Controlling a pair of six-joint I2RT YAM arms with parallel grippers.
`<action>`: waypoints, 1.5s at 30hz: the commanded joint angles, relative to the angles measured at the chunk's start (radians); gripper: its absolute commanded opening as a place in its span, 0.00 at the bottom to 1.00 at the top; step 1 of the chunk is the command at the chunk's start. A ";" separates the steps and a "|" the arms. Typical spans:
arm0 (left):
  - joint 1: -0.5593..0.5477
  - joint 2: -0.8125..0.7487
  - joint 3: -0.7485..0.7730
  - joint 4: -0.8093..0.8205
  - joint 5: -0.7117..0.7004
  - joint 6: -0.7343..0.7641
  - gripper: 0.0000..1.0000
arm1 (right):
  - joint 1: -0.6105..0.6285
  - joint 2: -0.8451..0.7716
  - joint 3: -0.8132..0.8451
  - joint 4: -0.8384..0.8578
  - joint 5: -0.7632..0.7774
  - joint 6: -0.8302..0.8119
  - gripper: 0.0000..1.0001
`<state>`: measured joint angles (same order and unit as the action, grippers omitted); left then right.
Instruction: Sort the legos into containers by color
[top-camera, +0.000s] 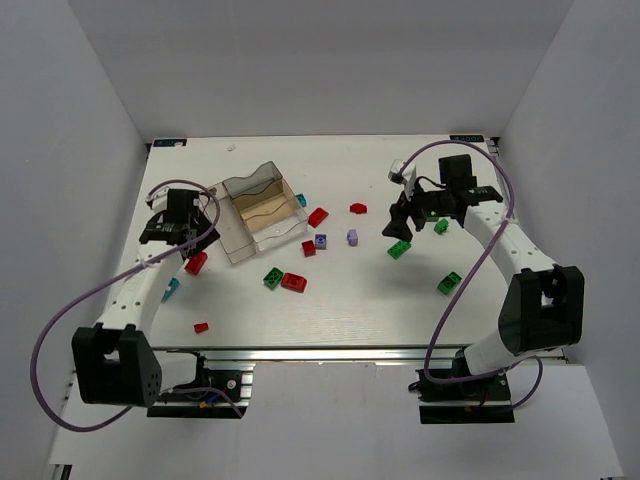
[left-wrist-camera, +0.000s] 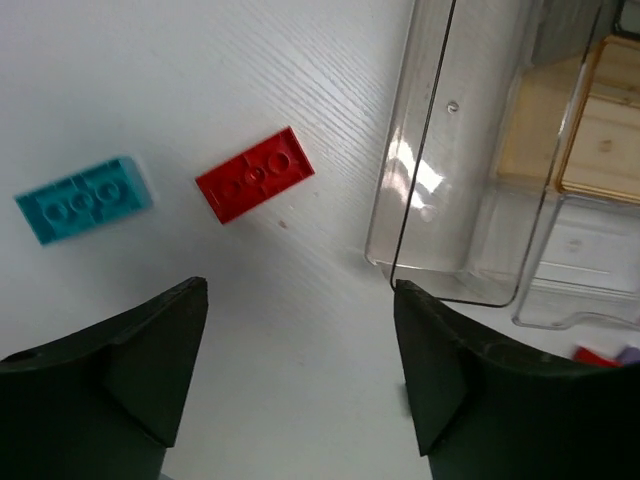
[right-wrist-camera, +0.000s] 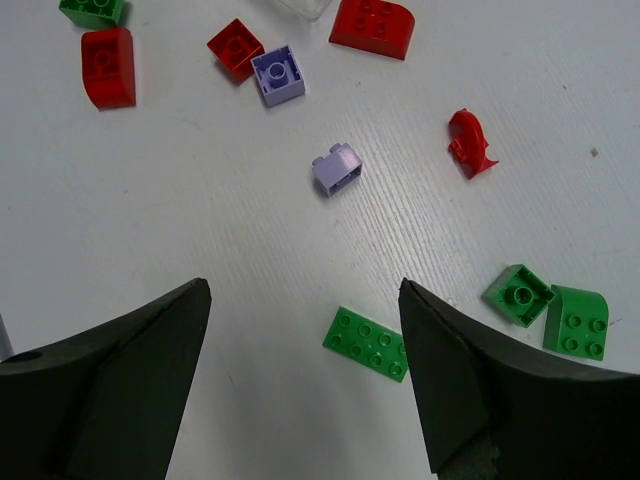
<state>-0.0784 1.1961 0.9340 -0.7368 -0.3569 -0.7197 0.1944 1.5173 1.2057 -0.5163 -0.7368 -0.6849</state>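
Observation:
The legos lie scattered on the white table. In the left wrist view a red brick (left-wrist-camera: 255, 173) and a cyan brick (left-wrist-camera: 83, 198) lie ahead of my open left gripper (left-wrist-camera: 300, 290), which holds nothing. The clear box of containers (left-wrist-camera: 510, 170) stands to its right, open at the top. From above, the left gripper (top-camera: 172, 232) hovers left of the box, above the red brick (top-camera: 196, 263). My right gripper (right-wrist-camera: 304, 290) is open and empty over a flat green plate (right-wrist-camera: 367, 343). Beyond it lie two pale purple bricks (right-wrist-camera: 336, 168) (right-wrist-camera: 278, 75) and red pieces (right-wrist-camera: 470, 142).
Other green bricks (right-wrist-camera: 519, 294) (right-wrist-camera: 575, 321) lie right of the right gripper (top-camera: 402, 222). Red, green and purple bricks (top-camera: 293, 282) are spread in front of the box. A small red piece (top-camera: 201, 327) lies near the front edge. White walls enclose the table on three sides.

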 joint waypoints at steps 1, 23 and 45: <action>0.046 0.037 0.071 0.011 -0.028 0.262 0.83 | -0.003 -0.040 -0.024 0.035 -0.019 -0.019 0.78; 0.180 0.353 0.037 0.185 0.371 0.882 0.86 | -0.006 0.015 0.035 -0.062 -0.027 -0.114 0.80; 0.189 0.358 0.055 0.217 0.276 0.824 0.42 | -0.006 0.027 0.055 -0.080 -0.006 -0.105 0.81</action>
<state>0.1036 1.6234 0.9508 -0.5220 -0.0940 0.1295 0.1909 1.5444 1.2232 -0.5861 -0.7322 -0.7876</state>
